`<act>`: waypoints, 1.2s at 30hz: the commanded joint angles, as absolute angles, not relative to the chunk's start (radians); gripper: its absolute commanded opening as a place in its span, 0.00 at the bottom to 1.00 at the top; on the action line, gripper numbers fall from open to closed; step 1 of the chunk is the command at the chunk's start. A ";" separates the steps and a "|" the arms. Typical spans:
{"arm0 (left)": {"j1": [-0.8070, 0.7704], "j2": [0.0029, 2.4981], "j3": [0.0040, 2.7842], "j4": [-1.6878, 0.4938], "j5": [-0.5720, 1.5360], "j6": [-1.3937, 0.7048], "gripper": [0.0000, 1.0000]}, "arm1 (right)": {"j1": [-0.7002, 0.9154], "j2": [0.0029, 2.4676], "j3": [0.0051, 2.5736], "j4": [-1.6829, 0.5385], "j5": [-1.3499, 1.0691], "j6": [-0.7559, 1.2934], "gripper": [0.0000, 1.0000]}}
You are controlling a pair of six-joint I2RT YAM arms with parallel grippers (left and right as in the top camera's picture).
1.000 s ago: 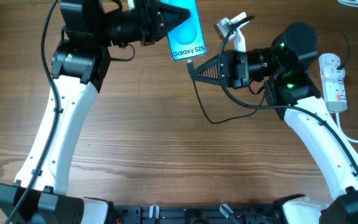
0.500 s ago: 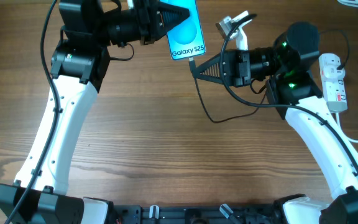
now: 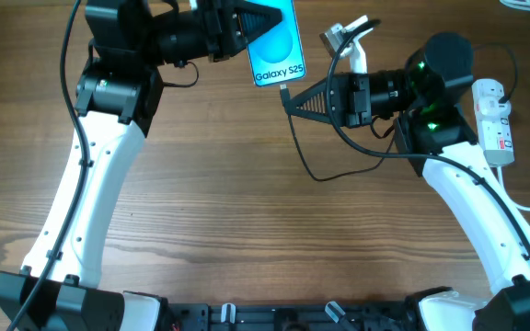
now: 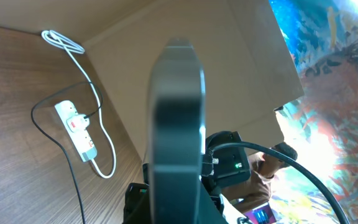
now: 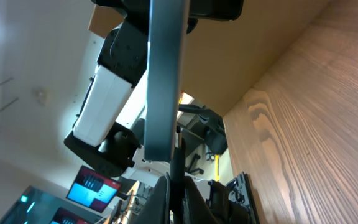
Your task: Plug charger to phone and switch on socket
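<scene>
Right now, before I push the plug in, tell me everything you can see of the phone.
The phone is a thin flat rectangle, screen facing the overhead camera: bright cyan, a darker teal oval, dark "Galaxy S25" text at the end nearest the robot. Edge-on in both wrist views it is a smooth grey slab. The left gripper clamps its far end. The tip of the charger, held in the right gripper, is just short of its near edge; it is not seated.
</scene>
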State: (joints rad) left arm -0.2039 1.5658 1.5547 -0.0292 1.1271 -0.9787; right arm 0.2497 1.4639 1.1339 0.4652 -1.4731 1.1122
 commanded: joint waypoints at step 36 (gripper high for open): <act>-0.206 1.552 1.570 -0.053 1.143 -0.925 0.04 | 0.244 1.453 1.140 0.489 -1.447 1.129 0.04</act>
State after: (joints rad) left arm -0.2039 1.5658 1.5547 -0.0593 1.1263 -0.9443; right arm 0.2497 1.4639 1.1339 0.4808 -1.4757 1.1225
